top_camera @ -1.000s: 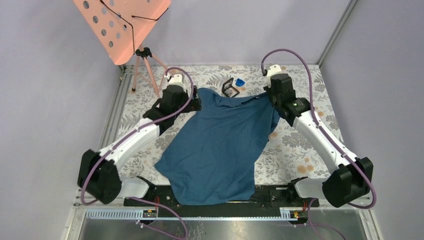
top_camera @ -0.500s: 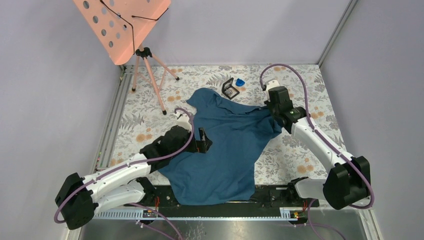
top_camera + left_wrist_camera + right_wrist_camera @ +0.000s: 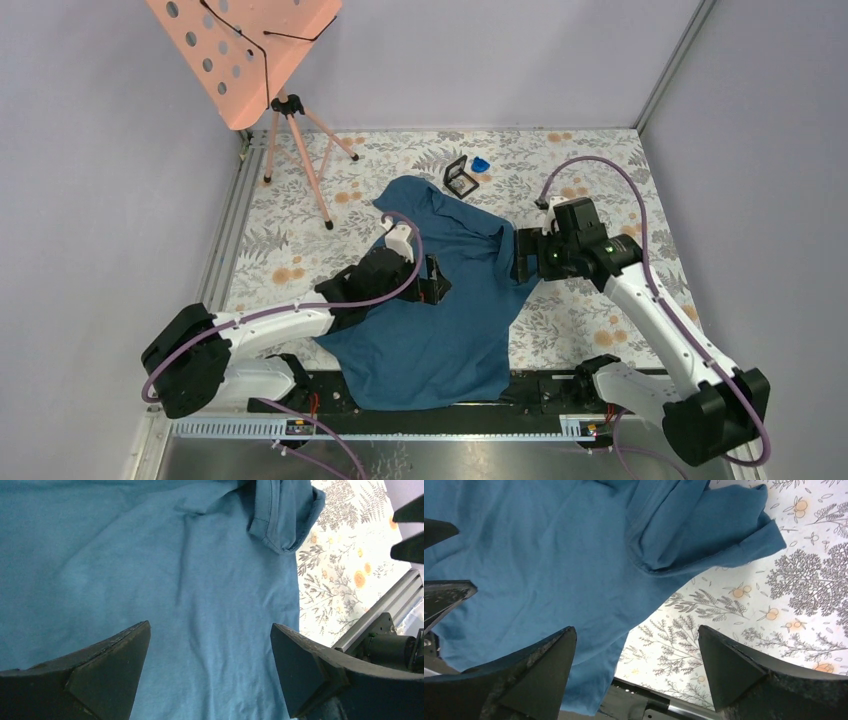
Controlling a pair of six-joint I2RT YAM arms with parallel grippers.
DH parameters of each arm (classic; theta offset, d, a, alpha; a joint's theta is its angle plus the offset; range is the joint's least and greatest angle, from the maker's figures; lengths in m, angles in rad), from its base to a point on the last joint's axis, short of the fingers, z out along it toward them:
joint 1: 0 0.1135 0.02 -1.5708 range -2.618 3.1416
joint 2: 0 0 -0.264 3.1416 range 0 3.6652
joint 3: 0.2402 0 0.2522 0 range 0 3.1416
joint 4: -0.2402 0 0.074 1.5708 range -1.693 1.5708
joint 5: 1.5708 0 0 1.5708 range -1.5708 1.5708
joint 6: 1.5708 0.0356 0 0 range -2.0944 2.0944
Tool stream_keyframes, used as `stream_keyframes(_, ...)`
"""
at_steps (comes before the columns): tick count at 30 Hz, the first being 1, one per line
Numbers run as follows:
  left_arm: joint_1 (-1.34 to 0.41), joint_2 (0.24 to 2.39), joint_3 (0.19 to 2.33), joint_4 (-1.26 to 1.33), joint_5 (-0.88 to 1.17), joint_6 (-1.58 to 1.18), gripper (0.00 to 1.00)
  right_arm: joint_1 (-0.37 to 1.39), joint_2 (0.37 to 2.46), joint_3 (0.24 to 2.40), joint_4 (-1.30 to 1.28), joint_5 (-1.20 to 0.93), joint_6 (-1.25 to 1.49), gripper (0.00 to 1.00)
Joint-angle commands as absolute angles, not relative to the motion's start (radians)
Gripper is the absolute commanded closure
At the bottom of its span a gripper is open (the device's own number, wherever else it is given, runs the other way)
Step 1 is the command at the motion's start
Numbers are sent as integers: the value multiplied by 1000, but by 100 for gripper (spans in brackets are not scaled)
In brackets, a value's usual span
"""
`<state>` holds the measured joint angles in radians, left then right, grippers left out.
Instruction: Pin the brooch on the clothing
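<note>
**Top external:** fixed high at the near side, facing down and forward. Distant. It takes in the whole bench (image 3: 570,315) up to the rear wall (image 3: 480,60).

**Left wrist:** mounted on the wrist, looking down past the spread fingers of the left claw (image 3: 209,627). Close over the clothing (image 3: 175,580), with the bench edge at right.

**Right wrist:** same arrangement behind the right claw (image 3: 636,630). Close, over cloth and floral bench.

**Overlap:** both wrist views share the folded sleeve (image 3: 280,520) and the near rail (image 3: 380,605). Each catches the other claw's tips at its edge. The top view covers both fields.
</note>
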<state>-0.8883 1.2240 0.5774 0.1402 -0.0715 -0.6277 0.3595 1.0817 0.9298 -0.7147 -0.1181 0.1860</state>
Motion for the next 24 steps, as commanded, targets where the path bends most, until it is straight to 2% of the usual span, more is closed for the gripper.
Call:
stream_keyframes(1,-894,1202,609,234,-78,-618,1,359,1006,925,-766,-165,251,1)
stream_keyframes(10,-893,1153,585,182,-117,-607,1,360,1009,887,-733,-55,311,1)
stream_keyframes(14,-875,1148,600,74,-215,-658,1,359,988,841,-661,-8,358,2)
stream_keyframes(17,-833,1080,571,6,-275,-714,1,359,972,807,-618,-21,392,8)
stream_keyframes(20,-803,1015,545,-113,-362,-755,1,361,979,785,-573,-56,411,8)
stream_keyframes(24,-728,977,501,-197,-362,-770,1,377,1051,792,-522,-92,432,9)
